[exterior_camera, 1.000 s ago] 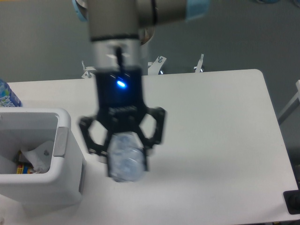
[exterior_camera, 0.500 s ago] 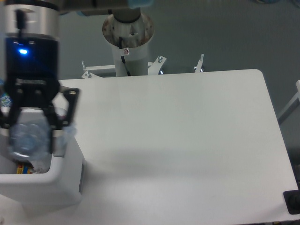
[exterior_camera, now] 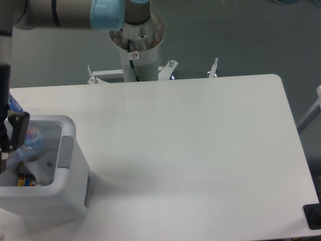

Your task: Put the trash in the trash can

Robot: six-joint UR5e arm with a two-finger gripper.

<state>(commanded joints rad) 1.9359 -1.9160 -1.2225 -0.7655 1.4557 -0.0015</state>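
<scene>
1. White table (exterior_camera: 200, 150) fills the view, grey floor behind it, with the arm's base post (exterior_camera: 138, 47) at the far edge.
2. At the left edge, the trash can (exterior_camera: 67, 150) stands on the table; the wrapper (exterior_camera: 42, 170) lies inside it.
3. Over the can's opening, the crushed bottle (exterior_camera: 29, 143) sits just right of the gripper (exterior_camera: 6, 145), touching its one visible finger.
4. Most of the gripper is cut off by the frame, so its spread and grip cannot be told.
</scene>
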